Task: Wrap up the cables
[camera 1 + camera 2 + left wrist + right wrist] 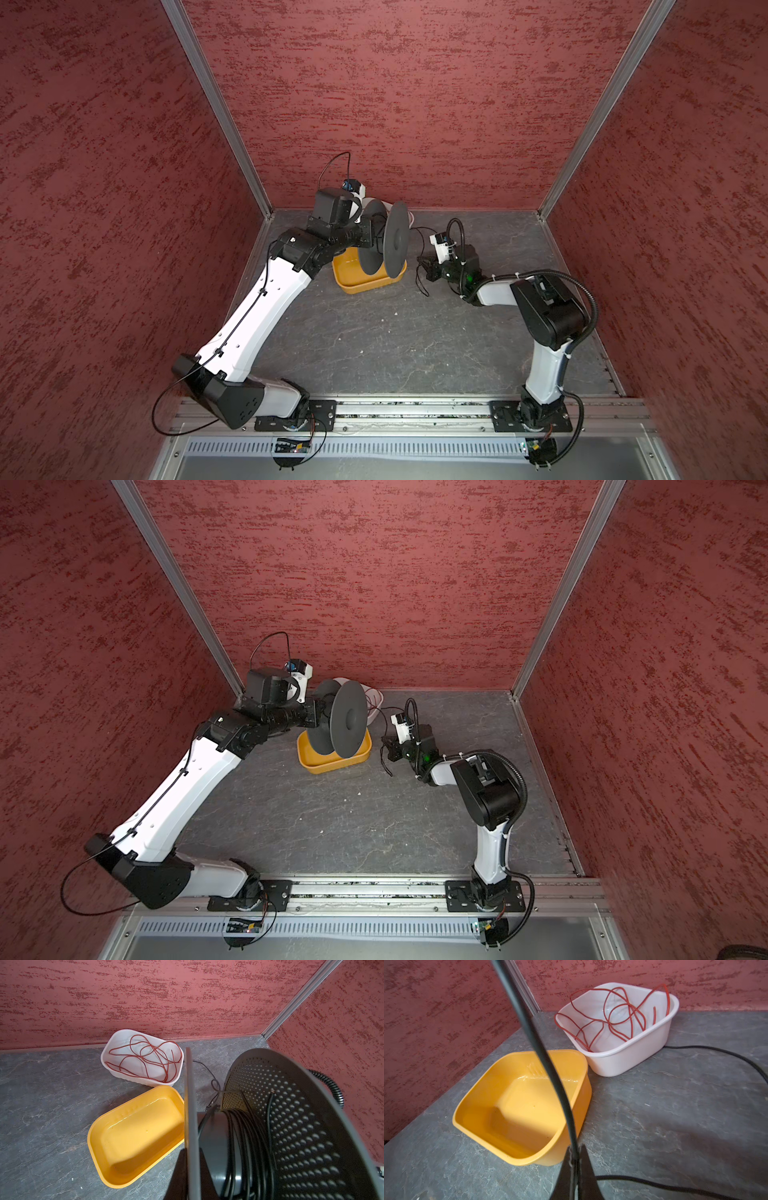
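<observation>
Winding step. Left end effector point(370, 235), closed on the spool point(394, 241), holds it aloft; the cable point(243, 1136) is part-wound on the hub, the rest trailing over the worktop point(395, 332). Right end effector point(574, 1155) is clamped on the cable. Next, probably: lead it round the hub, taut.

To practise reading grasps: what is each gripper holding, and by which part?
Right gripper pinches the black cable along its length. Left gripper holds the spool, seemingly by one flange.

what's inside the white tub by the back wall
A loose tangle of red wire lies in the white tub; its floor shows nothing else in the wrist views. In both top views the black spool covers most of the tub.
</observation>
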Controlling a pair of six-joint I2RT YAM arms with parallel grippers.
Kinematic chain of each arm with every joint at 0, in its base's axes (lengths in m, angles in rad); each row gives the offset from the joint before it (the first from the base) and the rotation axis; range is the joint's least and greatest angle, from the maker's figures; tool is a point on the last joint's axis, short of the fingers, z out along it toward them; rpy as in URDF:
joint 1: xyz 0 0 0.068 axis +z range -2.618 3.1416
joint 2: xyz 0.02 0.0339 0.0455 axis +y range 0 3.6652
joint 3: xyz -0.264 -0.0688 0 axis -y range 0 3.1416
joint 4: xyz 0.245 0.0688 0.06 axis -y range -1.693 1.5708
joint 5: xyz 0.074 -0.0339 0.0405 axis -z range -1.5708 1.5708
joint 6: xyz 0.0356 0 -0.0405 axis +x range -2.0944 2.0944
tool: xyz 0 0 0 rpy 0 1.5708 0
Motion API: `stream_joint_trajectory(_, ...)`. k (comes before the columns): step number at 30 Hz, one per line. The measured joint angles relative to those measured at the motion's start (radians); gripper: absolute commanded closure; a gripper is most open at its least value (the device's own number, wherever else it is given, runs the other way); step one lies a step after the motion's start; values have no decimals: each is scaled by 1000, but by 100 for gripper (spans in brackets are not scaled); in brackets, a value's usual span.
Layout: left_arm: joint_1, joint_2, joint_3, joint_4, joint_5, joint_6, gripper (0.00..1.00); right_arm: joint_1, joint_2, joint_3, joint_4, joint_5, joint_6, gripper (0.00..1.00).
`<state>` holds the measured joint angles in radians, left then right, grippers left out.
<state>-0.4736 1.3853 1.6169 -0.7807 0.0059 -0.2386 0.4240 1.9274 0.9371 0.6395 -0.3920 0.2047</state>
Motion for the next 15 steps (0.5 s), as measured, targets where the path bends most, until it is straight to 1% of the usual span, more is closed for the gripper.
stream_joint_trajectory(6,14,0,0,33,-5,-48,100,102,-53,12,-160,191,-71,100)
stream_joint_trajectory(11,23,4,1,42,-61,-91,100,198,-94,4,-240,320,-124,100)
stream_joint_trajectory(15,26,12,1,55,-129,-122,100,275,-147,-11,-284,381,-142,100)
